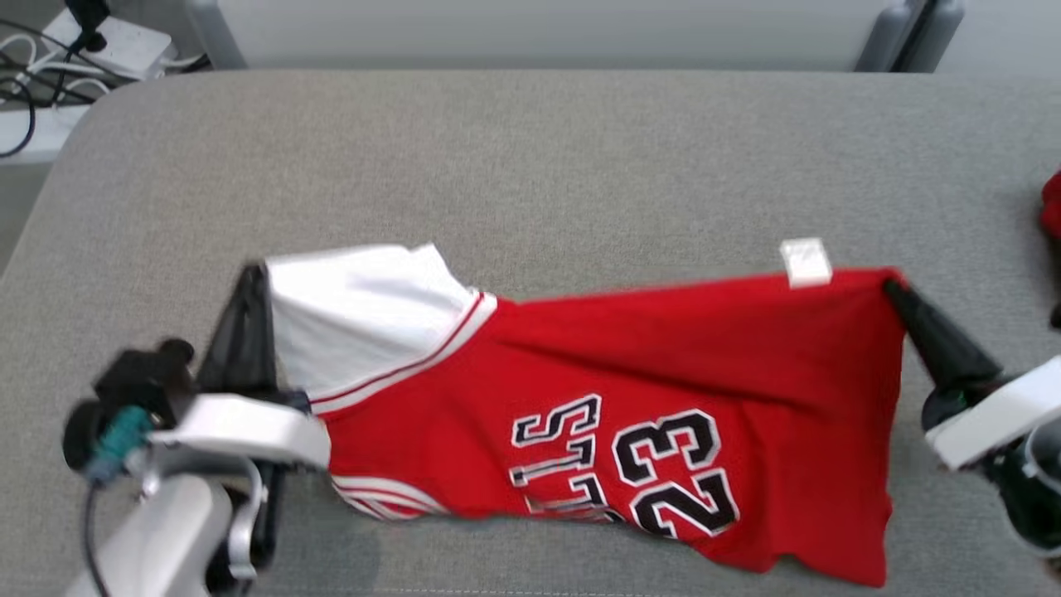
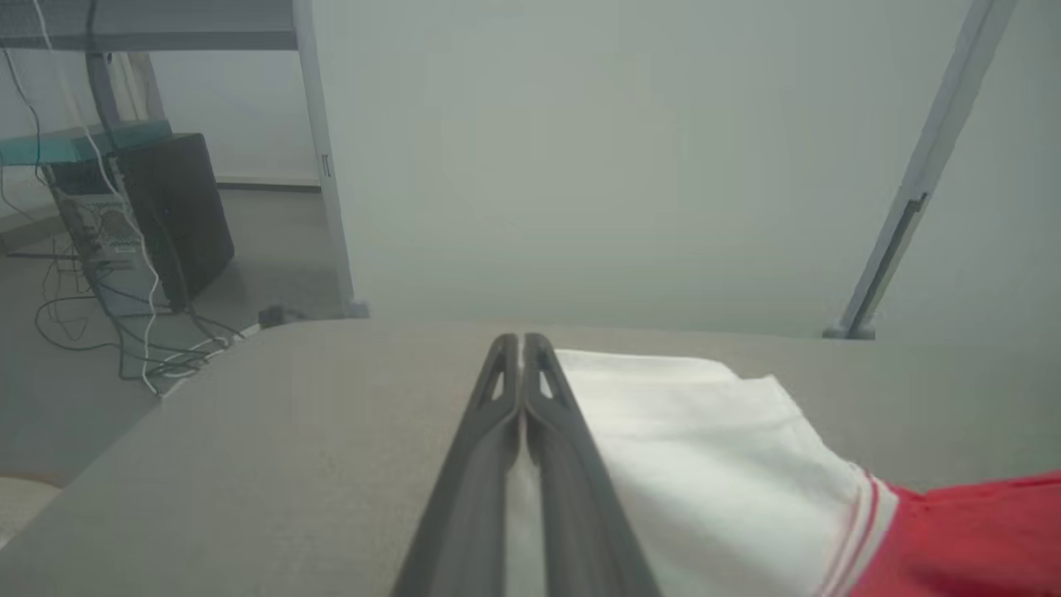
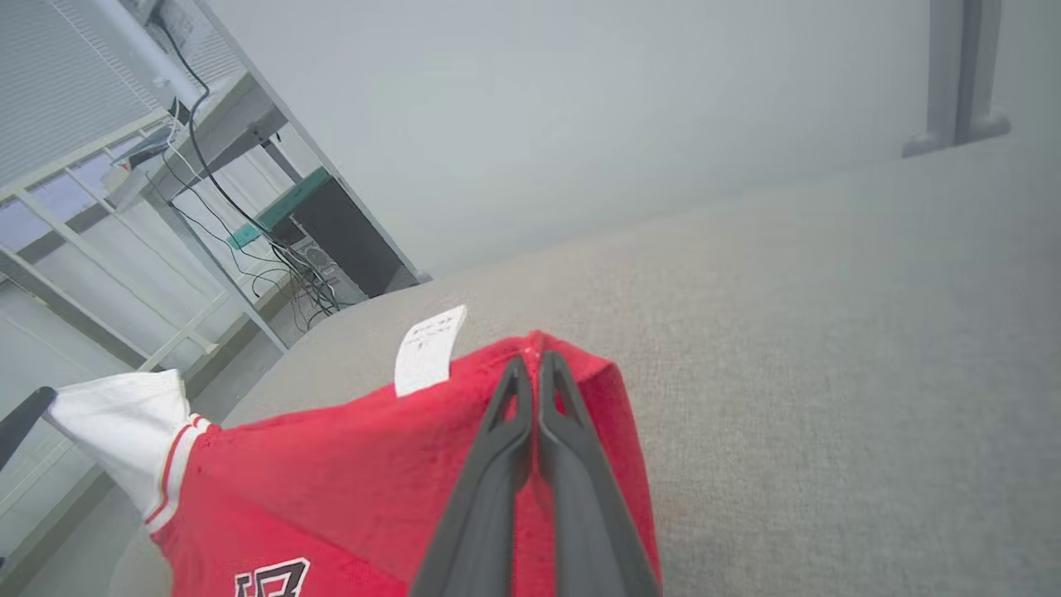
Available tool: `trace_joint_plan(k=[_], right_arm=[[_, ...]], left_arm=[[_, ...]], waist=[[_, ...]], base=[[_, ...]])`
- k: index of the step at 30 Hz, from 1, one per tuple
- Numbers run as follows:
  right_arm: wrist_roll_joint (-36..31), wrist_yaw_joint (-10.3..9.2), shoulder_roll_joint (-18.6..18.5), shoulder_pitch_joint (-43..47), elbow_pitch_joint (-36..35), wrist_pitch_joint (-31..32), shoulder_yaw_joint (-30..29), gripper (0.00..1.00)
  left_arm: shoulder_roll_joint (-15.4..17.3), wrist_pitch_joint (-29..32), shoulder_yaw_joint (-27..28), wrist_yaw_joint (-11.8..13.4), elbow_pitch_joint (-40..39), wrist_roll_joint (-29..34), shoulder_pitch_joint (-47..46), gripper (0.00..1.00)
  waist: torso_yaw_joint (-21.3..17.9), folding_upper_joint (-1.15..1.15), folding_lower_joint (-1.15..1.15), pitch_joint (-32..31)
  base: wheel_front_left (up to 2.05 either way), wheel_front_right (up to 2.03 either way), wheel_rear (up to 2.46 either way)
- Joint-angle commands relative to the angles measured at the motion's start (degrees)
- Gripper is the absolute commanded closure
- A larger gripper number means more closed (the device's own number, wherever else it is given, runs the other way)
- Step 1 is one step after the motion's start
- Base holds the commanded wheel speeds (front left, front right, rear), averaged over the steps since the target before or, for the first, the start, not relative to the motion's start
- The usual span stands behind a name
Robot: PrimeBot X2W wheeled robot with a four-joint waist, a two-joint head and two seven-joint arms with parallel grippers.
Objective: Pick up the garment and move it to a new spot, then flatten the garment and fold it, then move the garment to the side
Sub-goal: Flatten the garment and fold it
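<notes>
Jersey (image 1: 663, 348), red, number 23, partial letters LLS, white tag (image 1: 806, 261) print unreadable

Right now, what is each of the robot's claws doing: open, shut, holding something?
Left gripper: shut on the jersey, at its white end.
Right gripper: shut on the jersey, at its red corner.

Red garment (image 1: 663, 365) — white shoulder, red-striped trim, black-and-white "23" — on grey table (image 1: 530, 157).
</notes>
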Motion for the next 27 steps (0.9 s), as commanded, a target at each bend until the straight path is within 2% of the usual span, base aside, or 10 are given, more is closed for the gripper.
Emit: trace_joint_plan(k=[1,7,10,13,17,20,23,27], right_arm=[[-0.6,0.24,-2.6,-0.9,-1.7,-1.1,-0.8,1.0],[-1.3,0.24,-8.4,-2.8,-6.5,-1.2,-6.0,1.0],[0.0,0.24,-12.6,-0.9,-10.8,-0.5,-9.5,1.0],[1.3,0.24,-17.6,1.8,-15.6,0.8,-14.0,1.0],[4.0,0.24,-23.8,5.7,-21.3,1.0,-23.5,1.0],[6.0,0.24,-27.2,8.7,-23.6,1.9,-30.5,1.0],[7.2,0.24,-28.2,11.1,-24.8,5.2,-33.2,1.0],[6.4,0.24,-24.4,8.0,-24.5,10.5,-29.1,1.0]], left_arm=[[2.3,-0.7,3.5,-0.4,-2.5,0.5,-3.7,1.0],[5.4,-0.5,7.8,-3.9,-9.9,-0.3,-7.6,1.0],[7.4,2.2,9.2,-4.4,-15.2,-2.1,-7.9,1.0],[10.2,6.1,10.9,-3.9,-22.7,-4.0,-7.5,1.0],[13.5,10.5,15.0,-2.2,-32.9,-6.6,-8.6,1.0],[14.5,14.4,17.4,-0.9,-38.3,-9.6,-11.0,1.0],[14.7,18.8,17.2,-0.4,-39.1,-12.9,-13.4,1.0],[12.8,21.8,14.0,-2.1,-31.0,-15.4,-17.3,1.0]], waist=[[-0.9,0.0,0.0,-1.8],[-3.0,0.0,0.0,-7.5],[-4.2,0.0,0.0,-10.1],[-5.6,0.0,0.0,-11.5],[-7.0,0.0,0.0,-12.2],[-7.5,0.0,0.0,-12.2],[-7.5,0.0,0.0,-11.4],[-7.1,0.0,0.0,-8.9]], base=[[0.0,0.0,0.0],[0.0,0.0,0.0],[0.0,0.0,0.0],[0.0,0.0,0.0],[0.0,0.0,0.0],[0.0,0.0,0.0],[0.0,0.0,0.0],[0.0,0.0,0.0]])
